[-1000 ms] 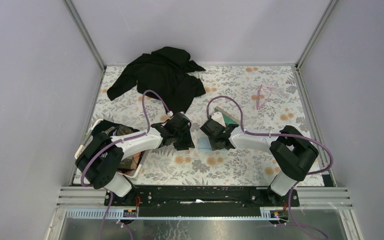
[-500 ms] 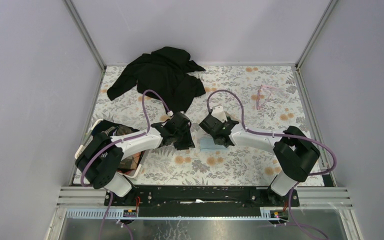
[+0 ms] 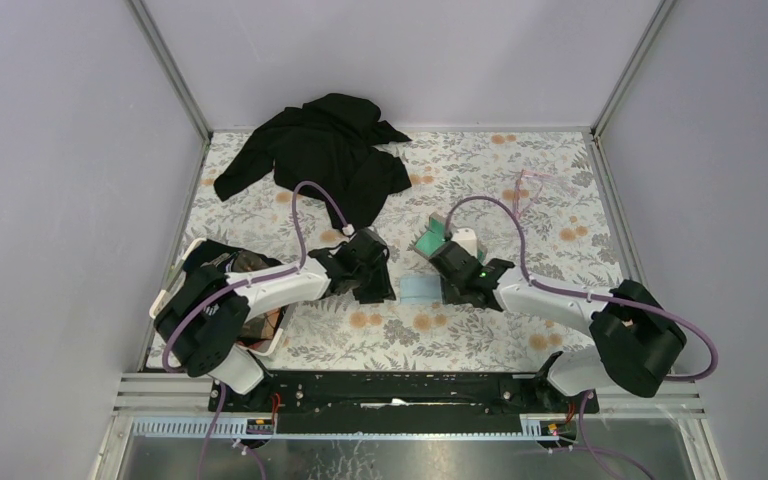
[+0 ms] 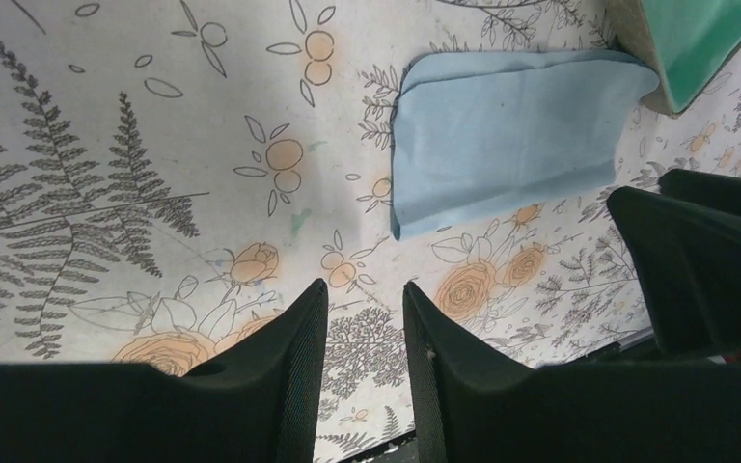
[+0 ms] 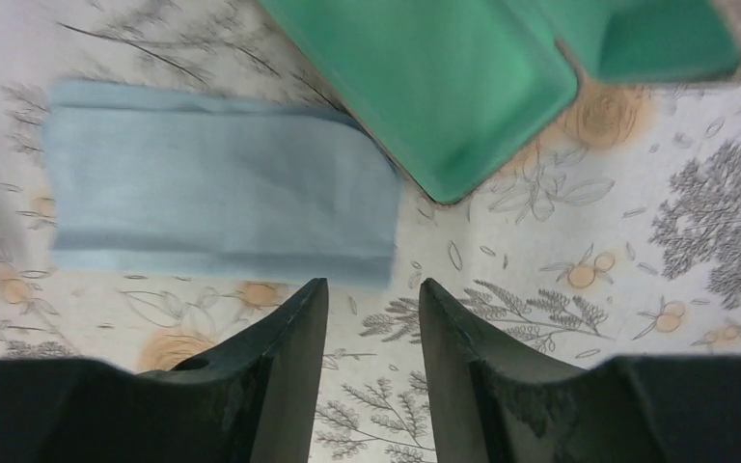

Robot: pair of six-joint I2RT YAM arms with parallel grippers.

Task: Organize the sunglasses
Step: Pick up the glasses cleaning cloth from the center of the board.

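Sunglasses lie far right on the table, about 2 o'clock from centre in the top view, well apart from both arms. Left gripper: fingers slightly parted, empty, blue cloth at its 1 o'clock. Green-lined case touches the cloth. Right gripper: narrowly parted, empty, just beside the cloth. Glasses sit near 2 o'clock from it in the top view, so the right arm is nearer. Frame's long axis is too faint to call.

Scanning all three views now: no lettering, label, brand mark, number or sign can be read on anything.
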